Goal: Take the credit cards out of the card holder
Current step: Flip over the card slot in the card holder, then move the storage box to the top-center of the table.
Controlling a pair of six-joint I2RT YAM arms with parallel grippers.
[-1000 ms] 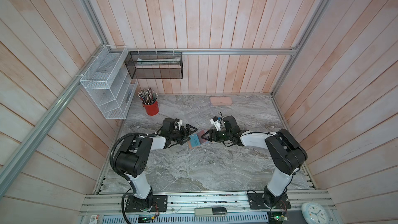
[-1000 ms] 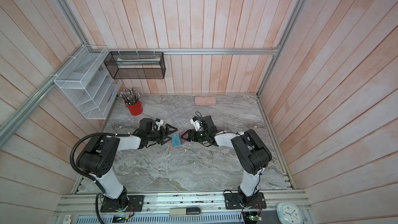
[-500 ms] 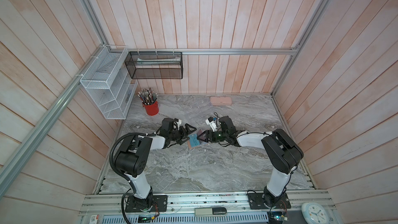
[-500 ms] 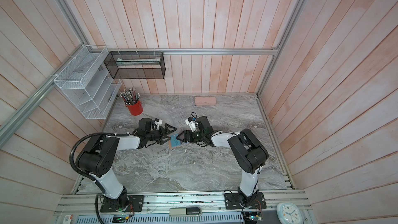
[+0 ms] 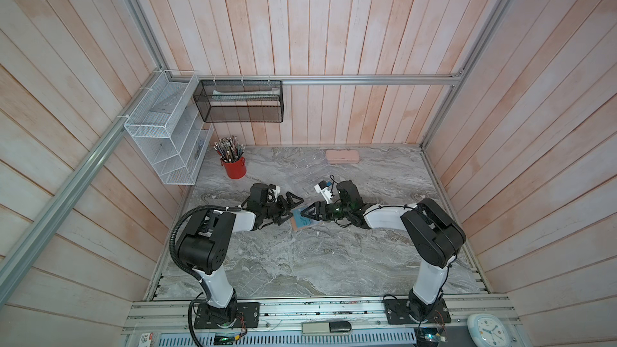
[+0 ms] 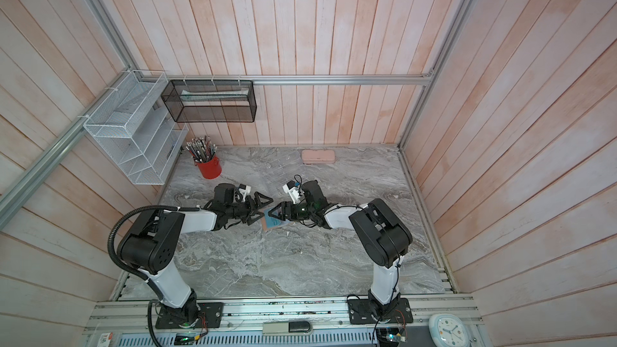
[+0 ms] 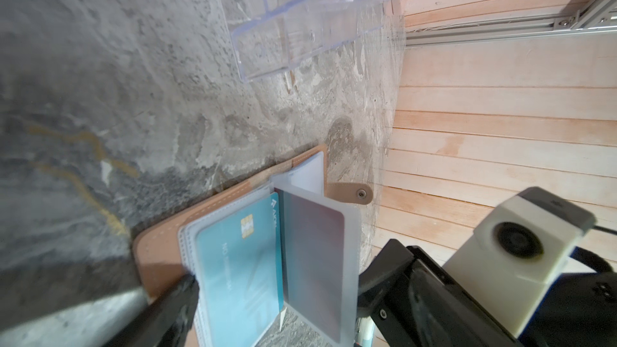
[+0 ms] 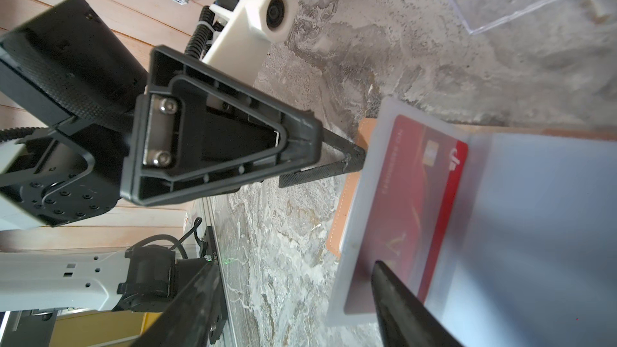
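Observation:
The tan-pink card holder (image 5: 301,221) lies open on the marble table between both grippers. In the left wrist view a teal credit card (image 7: 240,268) sits in a sleeve of the holder (image 7: 160,248). A frosted sleeve beside it stands up, with a red credit card (image 8: 410,201) inside. My left gripper (image 5: 289,209) is open, one fingertip (image 8: 357,158) at the holder's edge. My right gripper (image 5: 305,216) is open over the holder. One of its fingers (image 8: 400,312) rests against the raised sleeve; the other (image 8: 187,312) stands well apart.
A clear acrylic rack (image 7: 300,28) lies just beyond the holder. A pale pink case (image 5: 343,156) sits at the back wall and a red pencil cup (image 5: 234,166) at the back left. Wire baskets (image 5: 167,135) hang on the left wall.
My right gripper has moved left from beside the holder onto it, reaching the raised sleeve. The left gripper has stayed open at the holder's left edge.

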